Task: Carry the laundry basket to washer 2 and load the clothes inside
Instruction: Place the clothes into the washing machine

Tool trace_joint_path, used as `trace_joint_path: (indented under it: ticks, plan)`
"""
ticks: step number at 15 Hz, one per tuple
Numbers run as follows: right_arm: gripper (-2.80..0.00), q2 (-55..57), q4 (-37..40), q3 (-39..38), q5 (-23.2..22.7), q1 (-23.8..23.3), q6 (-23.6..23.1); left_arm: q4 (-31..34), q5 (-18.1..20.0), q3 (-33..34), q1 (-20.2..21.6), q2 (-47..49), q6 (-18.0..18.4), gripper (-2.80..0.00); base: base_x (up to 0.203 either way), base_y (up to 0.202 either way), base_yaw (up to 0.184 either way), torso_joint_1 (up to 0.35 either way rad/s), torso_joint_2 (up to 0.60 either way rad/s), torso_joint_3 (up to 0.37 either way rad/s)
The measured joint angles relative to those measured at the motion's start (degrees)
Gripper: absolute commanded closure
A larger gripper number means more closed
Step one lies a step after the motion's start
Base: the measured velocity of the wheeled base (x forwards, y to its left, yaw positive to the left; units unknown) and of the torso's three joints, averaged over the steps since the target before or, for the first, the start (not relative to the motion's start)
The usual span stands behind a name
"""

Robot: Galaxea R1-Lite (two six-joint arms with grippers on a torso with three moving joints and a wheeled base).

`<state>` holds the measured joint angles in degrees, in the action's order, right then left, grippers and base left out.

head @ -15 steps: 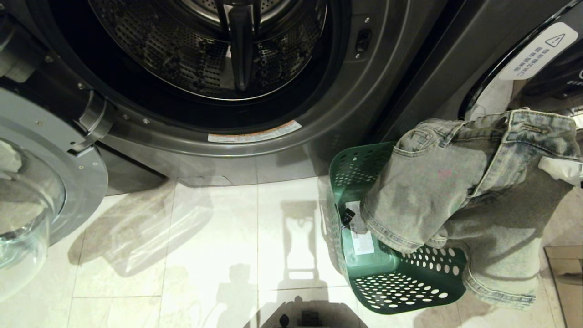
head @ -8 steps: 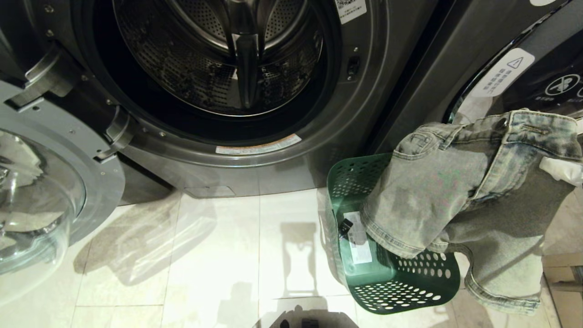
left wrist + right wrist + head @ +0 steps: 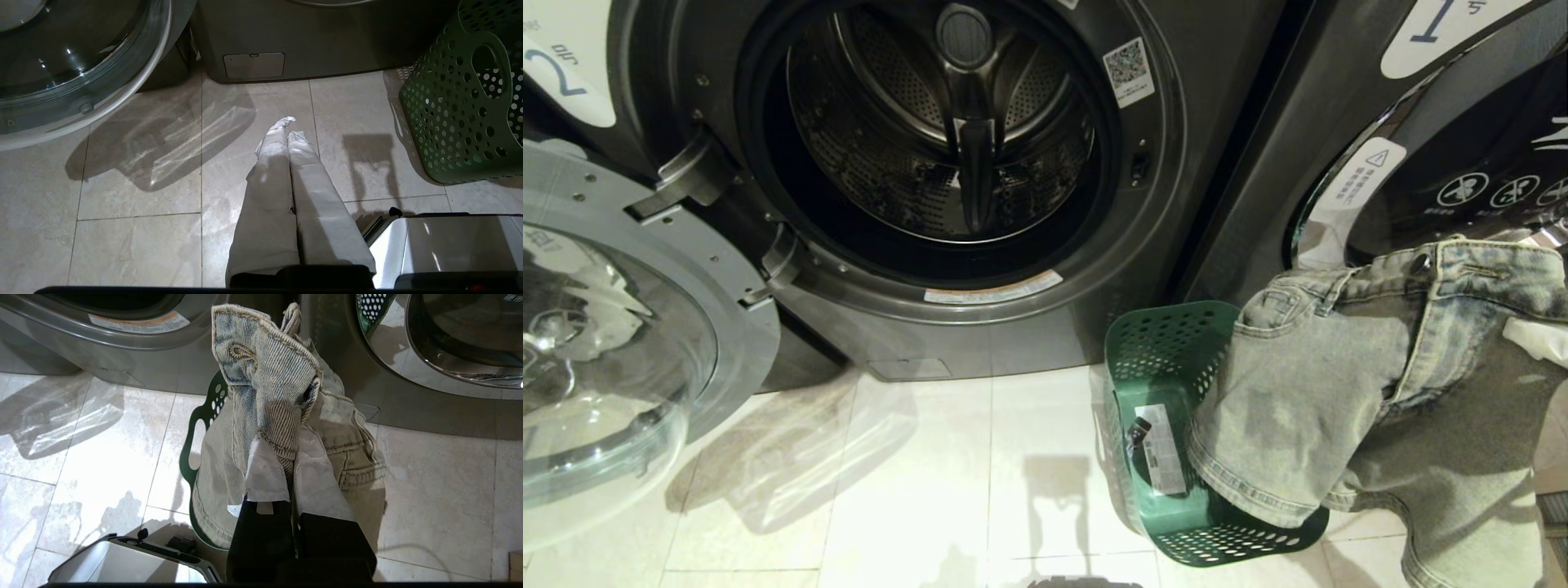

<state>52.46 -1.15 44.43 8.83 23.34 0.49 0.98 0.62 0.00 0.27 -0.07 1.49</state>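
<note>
Washer 2 (image 3: 980,335) stands ahead with its drum (image 3: 956,139) open and dark; a white label with a 2 (image 3: 560,77) shows at its upper left. The laundry basket (image 3: 1156,359), dark green and perforated, sits on the floor to the right of the washer. My right gripper (image 3: 292,447) is shut on the waistband of the clothes (image 3: 1372,384), faded denim that hangs over and into the basket. A small dark item (image 3: 1137,430) lies by the white sticker on the basket's base. My left gripper (image 3: 288,127) is shut on nothing, high over the tiles.
The washer's glass door (image 3: 613,343) is swung open at the left. A second washer labelled 1 (image 3: 1445,24) stands at the right, its door closed behind the denim. My own base (image 3: 122,559) is close behind the basket. Pale floor tiles (image 3: 915,490) lie between door and basket.
The head camera has tilted up, so the whole scene has slid down and the labels 2 and 1 have come into view. The denim still hangs from my right gripper.
</note>
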Motion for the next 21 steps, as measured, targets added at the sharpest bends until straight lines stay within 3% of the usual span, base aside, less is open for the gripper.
trace_joint_path:
  ticks: [10, 21]
  plan:
    - [0.0, -0.4, 3.1, -0.6, -2.0, 1.0, 0.2, 0.0, 0.0, 0.0, 0.0, 0.0, 0.0, 0.0, 0.0, 0.0, 0.0, 0.001, 0.0, 0.196]
    - [0.0, -1.3, 2.9, -3.1, -1.5, 2.1, -2.3, 0.0, 0.0, 0.0, 0.0, 0.0, 0.0, 0.0, 0.0, 0.0, 0.0, 0.001, 0.0, 0.011]
